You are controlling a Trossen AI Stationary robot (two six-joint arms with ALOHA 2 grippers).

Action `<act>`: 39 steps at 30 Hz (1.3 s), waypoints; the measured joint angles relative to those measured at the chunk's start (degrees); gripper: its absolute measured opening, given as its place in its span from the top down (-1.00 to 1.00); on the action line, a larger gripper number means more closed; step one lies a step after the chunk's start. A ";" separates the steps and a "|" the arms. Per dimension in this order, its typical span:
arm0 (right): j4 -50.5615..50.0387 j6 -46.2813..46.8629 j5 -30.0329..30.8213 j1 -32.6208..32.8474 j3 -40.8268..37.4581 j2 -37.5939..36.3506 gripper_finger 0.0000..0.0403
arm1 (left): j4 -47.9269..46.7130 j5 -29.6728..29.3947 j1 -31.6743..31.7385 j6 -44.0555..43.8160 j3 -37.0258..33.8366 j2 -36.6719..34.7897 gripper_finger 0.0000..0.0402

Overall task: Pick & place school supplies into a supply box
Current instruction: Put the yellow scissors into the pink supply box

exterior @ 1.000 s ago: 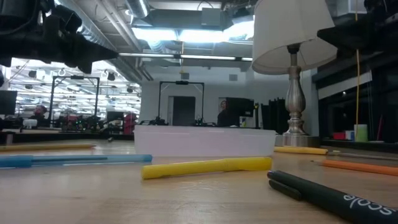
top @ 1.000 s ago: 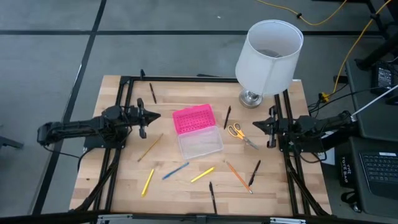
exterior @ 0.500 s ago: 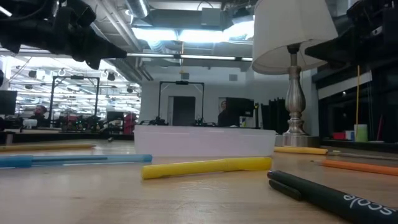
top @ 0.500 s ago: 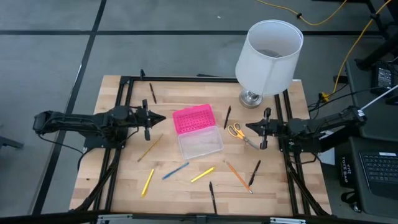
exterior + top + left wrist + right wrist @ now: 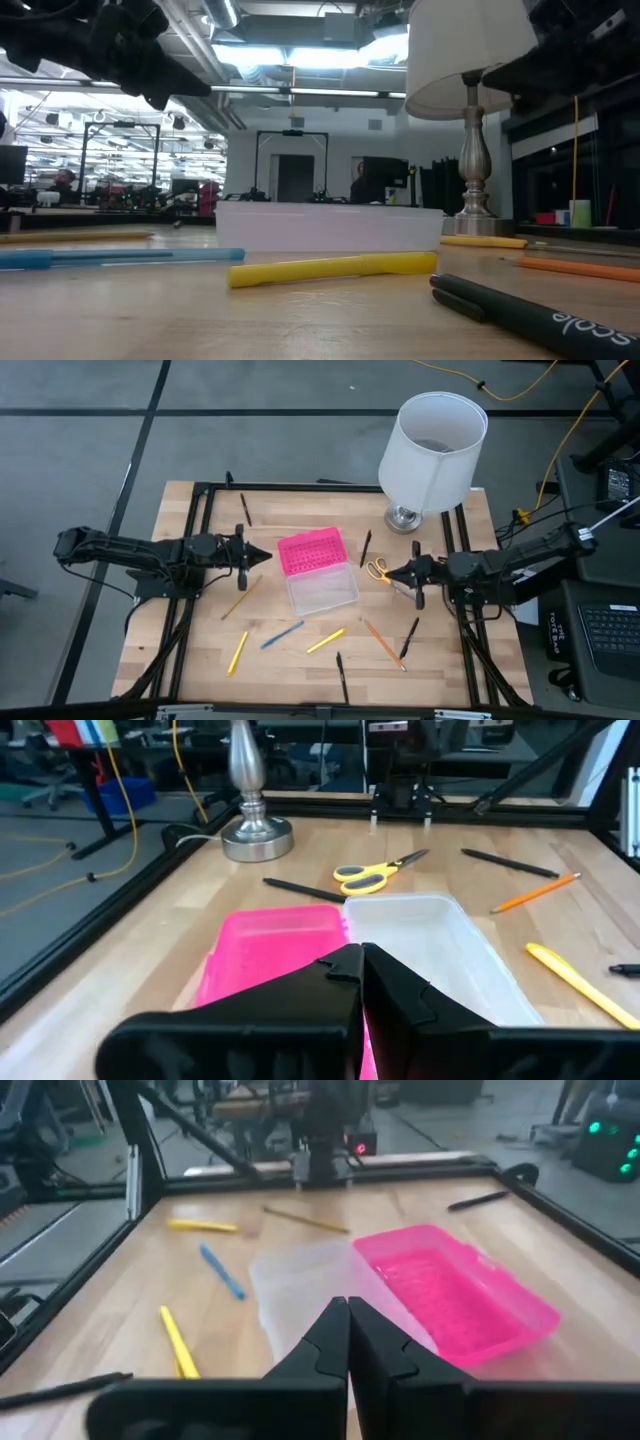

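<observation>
Apparently the approach step: the left gripper (image 5: 262, 554) and right gripper (image 5: 388, 573), both clenched empty, flank the supply box (image 5: 317, 569) (mid-table, lid open); next, opening over the scissors (image 5: 385, 573).

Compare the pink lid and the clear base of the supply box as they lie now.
The pink lid is bright, opaque and textured; the clear base is see-through and plain. The lid lies closer to the lamp, the base closer to the loose pens. Both lie open, side by side and joined along one long edge, and nothing shows inside either.
</observation>
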 joint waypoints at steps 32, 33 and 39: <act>-38.61 22.77 15.77 1.74 28.00 31.85 0.81 | -4.60 -1.87 -1.26 -0.63 0.00 0.04 0.98; -39.27 22.70 15.58 1.24 28.00 31.85 0.79 | -4.60 -1.88 -1.25 -0.63 0.00 0.04 0.98; -41.76 25.36 14.12 -1.61 28.00 31.85 0.61 | -4.57 -1.86 -1.26 -0.63 0.00 0.04 0.98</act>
